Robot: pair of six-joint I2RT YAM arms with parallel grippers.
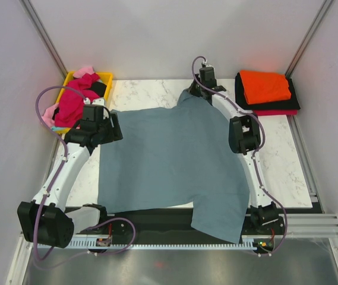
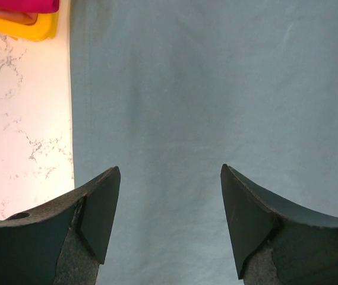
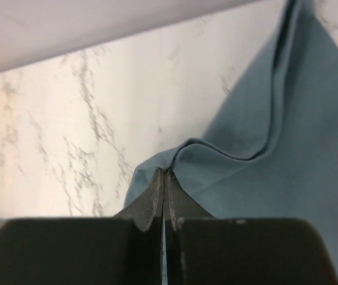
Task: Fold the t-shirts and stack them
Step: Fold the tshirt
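The large slate blue-grey t-shirt (image 1: 174,160) lies spread across the middle of the marble table, one part hanging over the near edge. My right gripper (image 1: 197,90) is at the shirt's far edge, shut on a raised fold of the blue-grey cloth (image 3: 228,172). My left gripper (image 1: 114,126) is open and empty well above the shirt's left side (image 2: 216,89). A folded orange shirt (image 1: 265,86) lies on folded black and red ones at the back right. Crumpled magenta (image 1: 73,102) and pink shirts lie in the tray.
A yellow plastic tray (image 1: 104,78) stands at the back left; its corner shows in the left wrist view (image 2: 35,27). Bare marble table (image 1: 281,154) shows to the right of the blue-grey shirt and at its left (image 2: 20,119). Grey walls enclose the table.
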